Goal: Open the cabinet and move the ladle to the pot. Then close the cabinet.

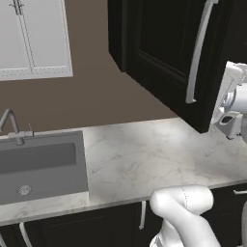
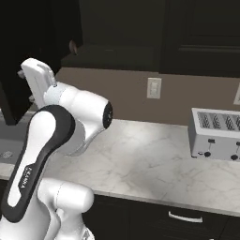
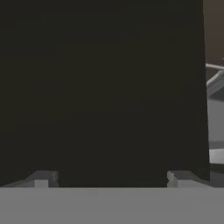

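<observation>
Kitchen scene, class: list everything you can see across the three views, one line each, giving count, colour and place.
Cabinet: one, black, on wall, door swung open.
Handle: one, silver, on that door.
White wall cabinet: one, upper left.
Sink: one, grey, left counter.
Faucet: one, silver, behind sink.
Counter: one, white marble.
Toaster: one, silver, right counter.
Outlets: two, white, backsplash.
Gripper: one, fingers grey and apart, facing dark door.

The arm [image 2: 51, 140] reaches up and leftward, its jaws spread wide apart
</observation>
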